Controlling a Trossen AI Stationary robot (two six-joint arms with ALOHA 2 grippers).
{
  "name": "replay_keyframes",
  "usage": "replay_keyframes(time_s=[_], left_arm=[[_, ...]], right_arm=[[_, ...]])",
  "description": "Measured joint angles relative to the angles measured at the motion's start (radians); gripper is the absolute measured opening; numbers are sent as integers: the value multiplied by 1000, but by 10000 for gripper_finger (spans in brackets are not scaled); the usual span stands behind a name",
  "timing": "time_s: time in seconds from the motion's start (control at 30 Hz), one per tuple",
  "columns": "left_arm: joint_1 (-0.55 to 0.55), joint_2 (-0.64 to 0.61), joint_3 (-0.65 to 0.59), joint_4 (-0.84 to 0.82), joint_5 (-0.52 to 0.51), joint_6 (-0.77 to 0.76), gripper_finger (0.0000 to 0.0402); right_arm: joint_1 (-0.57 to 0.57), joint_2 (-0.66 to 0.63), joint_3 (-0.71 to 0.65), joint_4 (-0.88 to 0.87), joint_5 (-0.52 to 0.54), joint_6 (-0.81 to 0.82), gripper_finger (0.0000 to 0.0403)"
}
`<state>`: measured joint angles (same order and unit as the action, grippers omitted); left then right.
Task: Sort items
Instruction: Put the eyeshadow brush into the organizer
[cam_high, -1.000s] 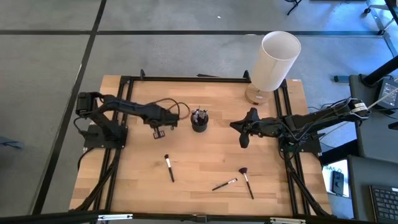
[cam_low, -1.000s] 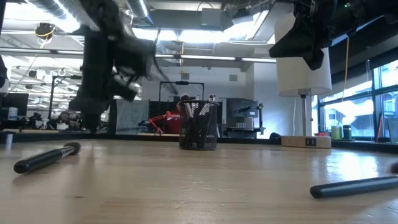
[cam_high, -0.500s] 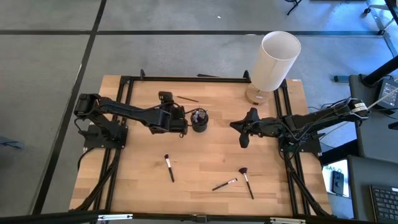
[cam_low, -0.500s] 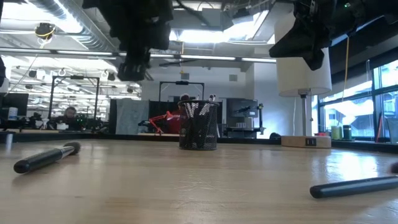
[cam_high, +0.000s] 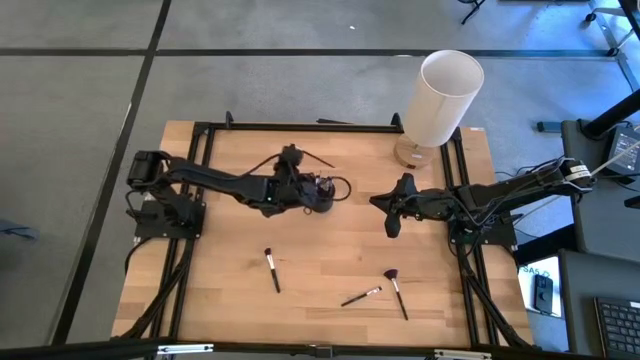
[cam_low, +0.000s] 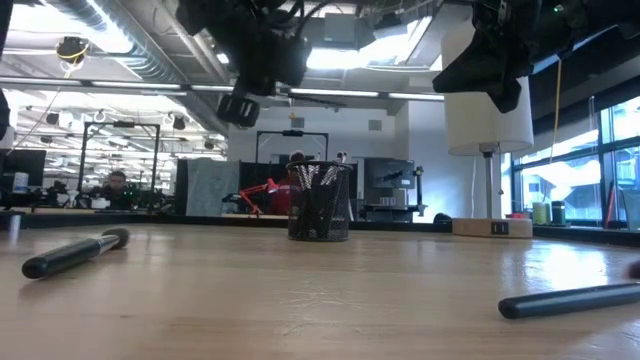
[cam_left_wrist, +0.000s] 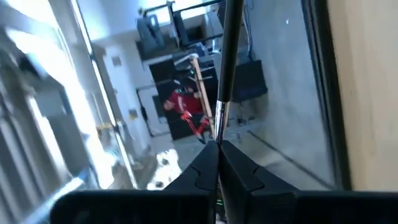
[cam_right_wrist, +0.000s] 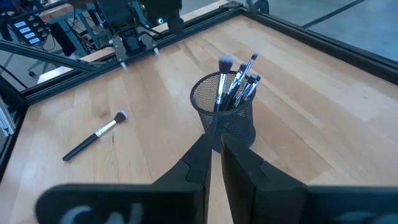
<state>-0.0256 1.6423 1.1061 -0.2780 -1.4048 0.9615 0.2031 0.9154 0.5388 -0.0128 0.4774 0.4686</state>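
High view: the left gripper (cam_high: 297, 160) hangs just behind the black mesh cup (cam_high: 321, 195), pinching a thin black-handled makeup brush (cam_high: 318, 159) that juts away from it. The right gripper (cam_high: 392, 226) waits beside the cup, apart from it. Three more brushes (cam_high: 271, 269) lie nearer the table's front edge.

Low view: the cup (cam_low: 320, 203) stands below the left gripper (cam_low: 240, 108).

Left wrist view: fingers (cam_left_wrist: 239, 171) clamp the brush (cam_left_wrist: 224, 87).

Right wrist view: fingers (cam_right_wrist: 239, 163) nearly closed, holding nothing; the cup (cam_right_wrist: 226, 117) of brushes sits just ahead.
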Motion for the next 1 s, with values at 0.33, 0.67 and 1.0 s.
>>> replay_keyframes(time_s=[0.33, 0.67, 1.0], left_arm=[[-15, 68, -1, -5, 83, 237, 3], [-15, 66, -2, -32, 197, 412, 3], [-14, 66, -2, -32, 302, 440, 52]], right_arm=[[0, 0, 0, -8, 0, -2, 37], [0, 0, 0, -9, 0, -5, 37], [0, 0, 0, -10, 0, -5, 37]])
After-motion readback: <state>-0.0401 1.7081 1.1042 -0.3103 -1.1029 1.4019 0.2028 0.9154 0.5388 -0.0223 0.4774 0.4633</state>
